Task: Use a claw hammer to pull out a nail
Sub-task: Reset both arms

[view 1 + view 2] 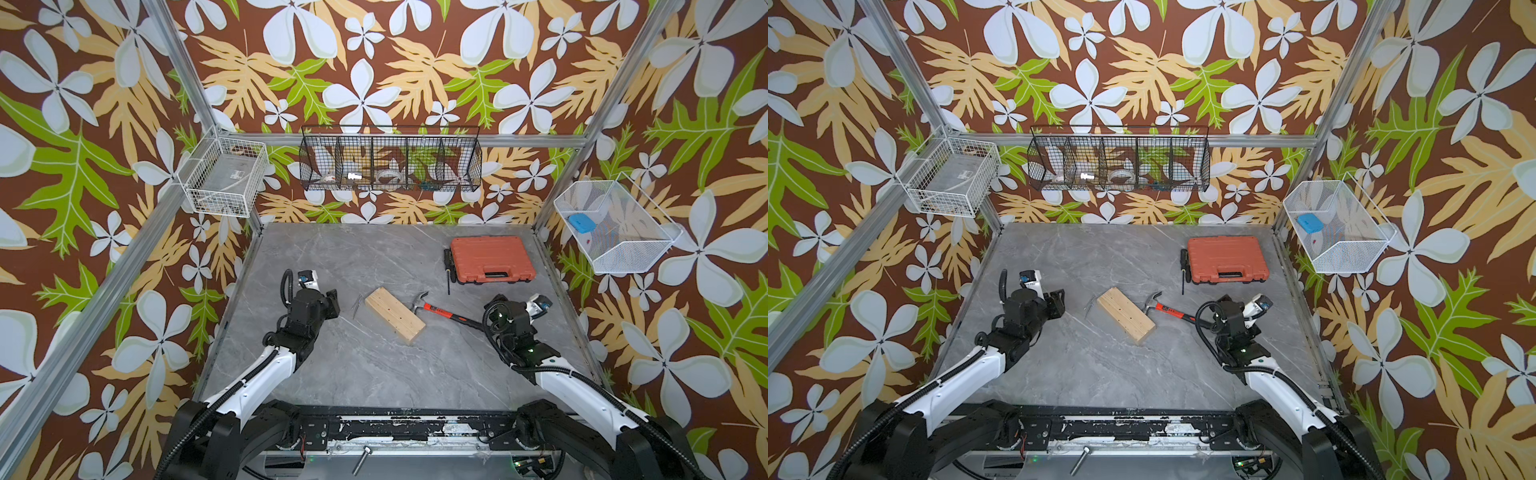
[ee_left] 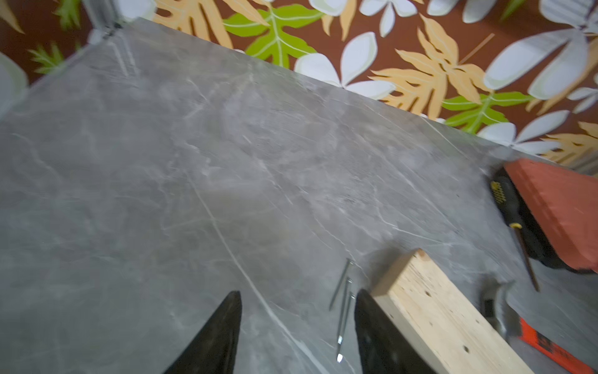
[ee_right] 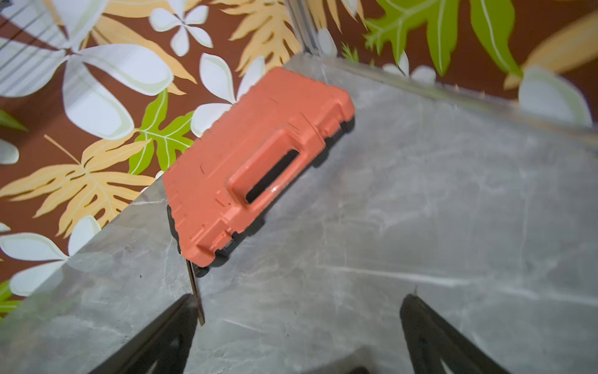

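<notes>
Nearest, on the metal rail between the arm bases, a silver bolt [image 1: 362, 459]. Next, a stretch of grey marbled worktop [image 1: 353, 374].

Left side: left hand [image 1: 332, 302] aimed at the block, fingers [image 2: 223, 330] a moderate way apart in the wrist view, gripping nothing. Loose nails [image 2: 343, 301] flat on the worktop just ahead of those fingers, close beside the wooden block [image 1: 395, 314]. Block flat, set diagonally mid-worktop, small dark holes in its top face.

Right side: right hand [image 3: 297, 323] spread wide, nothing between its fingers but bare worktop. Hidden under its own wrist in both top views.

Claw hammer [image 1: 438, 309] flat on the worktop between block and right arm, held by neither hand. Silver claw head just beside the block's far right edge, contact impossible to tell. Red-orange shaft slanting back toward the right arm, black tail end disappearing beneath that arm's wrist.

Farther back on the right, a closed orange tool case [image 1: 490, 257], handle side facing the arms. Along its left side, a thin black screwdriver [image 1: 448, 270], tip pointing toward the near edge.

Farthest, on the flowered walls: a white wire basket [image 1: 224, 183] at left. Across the back, a long black wire basket [image 1: 390, 160] with dividers, contents too small to name. At right, a white mesh basket [image 1: 615, 226] holding a blue object [image 1: 581, 221].
</notes>
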Tool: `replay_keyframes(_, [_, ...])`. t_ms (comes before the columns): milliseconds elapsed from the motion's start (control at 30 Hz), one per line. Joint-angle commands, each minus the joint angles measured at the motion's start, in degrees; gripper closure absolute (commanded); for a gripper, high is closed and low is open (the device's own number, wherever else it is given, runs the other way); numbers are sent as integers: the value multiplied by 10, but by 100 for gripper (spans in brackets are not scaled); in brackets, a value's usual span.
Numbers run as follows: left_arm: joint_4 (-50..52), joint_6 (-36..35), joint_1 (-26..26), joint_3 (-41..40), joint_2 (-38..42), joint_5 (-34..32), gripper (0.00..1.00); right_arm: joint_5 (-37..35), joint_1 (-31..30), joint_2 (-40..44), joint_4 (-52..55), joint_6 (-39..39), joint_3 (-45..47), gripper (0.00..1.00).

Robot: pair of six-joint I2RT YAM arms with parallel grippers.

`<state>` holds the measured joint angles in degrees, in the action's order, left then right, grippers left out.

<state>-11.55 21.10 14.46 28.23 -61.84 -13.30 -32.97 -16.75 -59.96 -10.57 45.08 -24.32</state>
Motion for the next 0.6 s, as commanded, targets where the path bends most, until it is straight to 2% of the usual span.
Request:
replay_keyframes(0, [-26,-50,-14,-5,-6,-91,29,-14,11,-42,-88,-259,-10,1])
replay_keyframes(33, [-42,-55,-19,-10,-13,-118,26,-6,25,-65,-107,-288,-11,0])
replay_keyframes(100, [-57,-63,-23,-8,-26,-167,21,17,67,-98,-69,-282,-46,0])
replay_keyframes(200, [-158,-120,-24,-41,-37,-208,19,-1,88,-137,-122,-325,-46,1])
replay_keyframes(333, [-413,-187,-26,-150,-52,-188,16,7,98,-190,-253,-388,1,0])
replay_keyframes(433, [-586,-176,-43,-210,-105,-152,15,80,102,-188,-400,-432,54,0])
replay_keyframes(467, [-612,-175,-49,-217,-127,-133,14,119,111,-188,-425,-439,69,0])
replay_keyframes(533, [-698,-202,-50,-226,-185,-106,13,117,113,-206,-466,-433,86,1])
replay_keyframes(567, [-663,-194,-51,-220,-171,-99,13,129,114,-217,-514,-438,104,0])
